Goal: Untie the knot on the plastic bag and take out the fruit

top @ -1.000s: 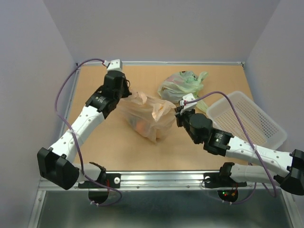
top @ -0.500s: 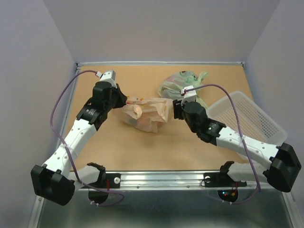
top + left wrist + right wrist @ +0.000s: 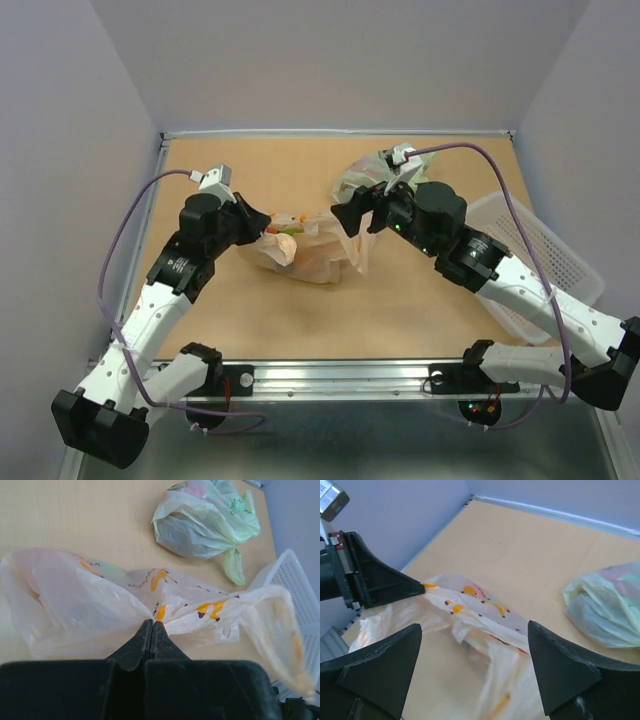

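Note:
The peach-orange plastic bag (image 3: pixel 315 255) lies slumped on the table between the arms. My left gripper (image 3: pixel 264 226) is shut on a pinch of its film (image 3: pixel 159 614), close to an orange printed mark. My right gripper (image 3: pixel 356 213) hovers just above the bag's right end, jaws wide open and nothing between them (image 3: pixel 475 647). One handle hangs as a loose loop (image 3: pixel 280 625); I cannot make out a tied knot. Orange and green patches (image 3: pixel 289 229), the fruit, show through the film beside the left fingertips.
A pale green bag (image 3: pixel 378 172) (image 3: pixel 202 522) (image 3: pixel 610 607) lies behind the right gripper. A white mesh basket (image 3: pixel 545 262) (image 3: pixel 300 585) stands at the right. Grey walls close in the left, back and right sides.
The bag was lifted and stretched between both grippers. The right gripper has opened, let go and pulled back; the bag has sagged onto the table. The left arm has drawn toward the front, still holding.

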`<state>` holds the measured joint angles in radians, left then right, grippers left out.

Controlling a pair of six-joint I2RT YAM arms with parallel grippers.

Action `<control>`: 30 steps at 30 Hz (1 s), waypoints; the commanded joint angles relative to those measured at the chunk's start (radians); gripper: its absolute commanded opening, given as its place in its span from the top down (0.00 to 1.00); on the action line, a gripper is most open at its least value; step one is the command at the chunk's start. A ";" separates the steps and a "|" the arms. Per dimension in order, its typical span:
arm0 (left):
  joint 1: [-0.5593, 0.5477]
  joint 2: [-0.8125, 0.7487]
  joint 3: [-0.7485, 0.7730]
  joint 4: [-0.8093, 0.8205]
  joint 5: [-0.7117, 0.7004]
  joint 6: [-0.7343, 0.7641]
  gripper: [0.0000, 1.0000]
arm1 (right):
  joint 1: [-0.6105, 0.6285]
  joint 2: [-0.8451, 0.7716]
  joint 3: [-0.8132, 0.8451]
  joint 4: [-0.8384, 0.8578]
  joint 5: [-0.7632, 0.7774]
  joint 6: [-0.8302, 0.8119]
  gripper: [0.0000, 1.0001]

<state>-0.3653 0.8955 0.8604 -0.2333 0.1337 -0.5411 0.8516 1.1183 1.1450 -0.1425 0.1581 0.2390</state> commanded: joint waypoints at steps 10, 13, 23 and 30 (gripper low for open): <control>-0.011 0.008 0.129 0.061 0.030 -0.118 1.00 | 0.147 0.064 -0.060 -0.002 0.069 0.358 0.12; -0.017 -0.004 0.117 0.061 0.047 -0.120 1.00 | 0.150 0.075 -0.079 0.041 0.095 0.347 0.14; -0.023 -0.047 0.074 0.046 0.063 -0.123 1.00 | 0.147 0.277 0.007 0.095 0.230 0.266 0.47; -0.023 -0.043 0.084 0.097 -0.019 -0.122 1.00 | 0.149 0.386 -0.163 0.119 0.181 0.316 0.46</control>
<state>-0.3805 0.8650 0.9398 -0.2241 0.1539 -0.6624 0.9962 1.4887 1.0576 -0.0708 0.3435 0.5358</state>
